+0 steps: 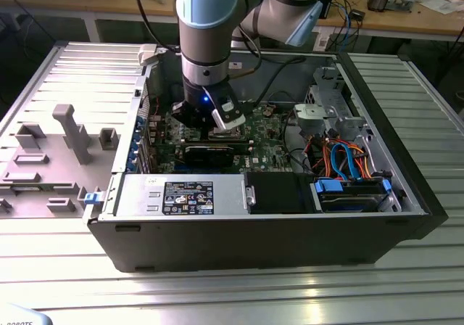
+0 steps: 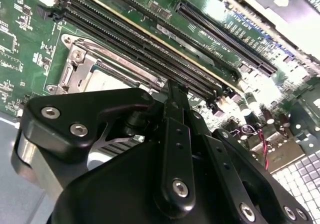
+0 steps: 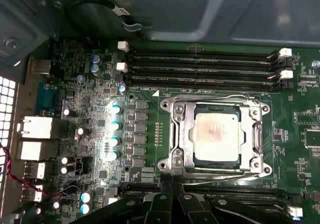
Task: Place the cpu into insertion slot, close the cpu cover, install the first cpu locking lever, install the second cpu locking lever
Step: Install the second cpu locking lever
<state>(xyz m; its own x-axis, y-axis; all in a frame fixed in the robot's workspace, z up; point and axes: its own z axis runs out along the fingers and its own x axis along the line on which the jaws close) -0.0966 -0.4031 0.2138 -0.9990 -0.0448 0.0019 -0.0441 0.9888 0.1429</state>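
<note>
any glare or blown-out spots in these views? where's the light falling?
First wrist view: a bright patch washes over the capacitors beside the insertion slot; the cpu top shows a soft sheen, unclipped. Second wrist view: the board's far corner blows out white, the gripper body stays dark. Exterior view: the metal table catches mild reflections.

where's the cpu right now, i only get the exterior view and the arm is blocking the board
observer: in the first wrist view the cpu lies flat in the socket area, between the two banks of memory slots.
operator: is the cover up or down
observer: down. the cpu cover lies flat around the cpu, whose metal top shows through its window.
</note>
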